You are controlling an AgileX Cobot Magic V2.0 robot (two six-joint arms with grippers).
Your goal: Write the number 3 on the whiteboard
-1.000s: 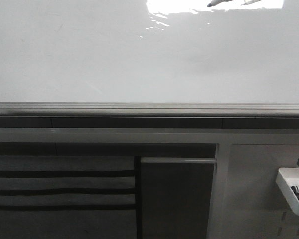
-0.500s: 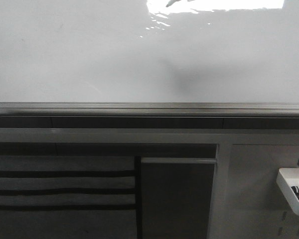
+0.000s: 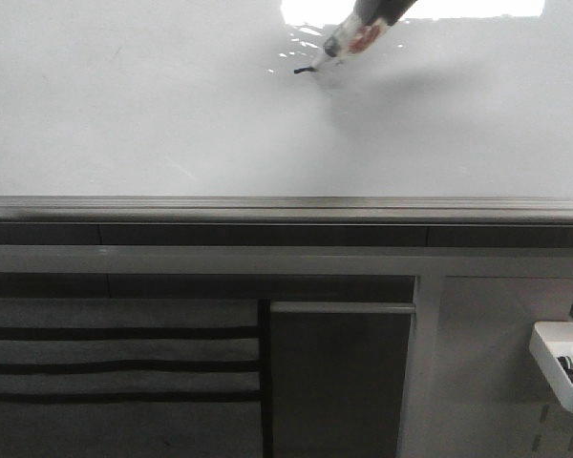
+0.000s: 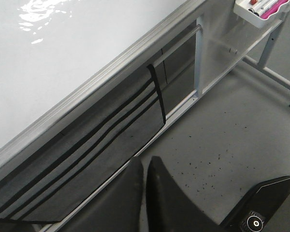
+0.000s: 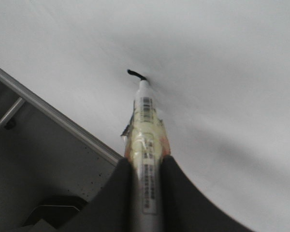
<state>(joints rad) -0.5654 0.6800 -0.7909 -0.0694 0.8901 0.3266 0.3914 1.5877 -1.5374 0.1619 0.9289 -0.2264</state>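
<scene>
The whiteboard (image 3: 172, 114) fills the upper front view, with a grey rail (image 3: 267, 205) along its bottom edge. My right gripper (image 5: 146, 162) is shut on a white marker (image 5: 145, 125) with a yellowish label. The marker also shows at the top of the front view (image 3: 349, 38). Its black tip touches the board. Of the number 3, only a short black stroke (image 3: 304, 69) shows at the tip, also seen in the right wrist view (image 5: 135, 74). My left gripper (image 4: 145, 162) is shut and empty, over the floor, away from the board (image 4: 63, 58).
A white tray (image 3: 563, 363) with markers hangs on a grey pegboard panel at lower right. A dark striped fabric panel (image 3: 115, 363) hangs below the rail. Speckled grey floor (image 4: 232, 135) and a black base part (image 4: 266, 208) lie below the left gripper.
The marker has come down into the front view from the top edge. Its tip now touches the board and a short black stroke has appeared.
</scene>
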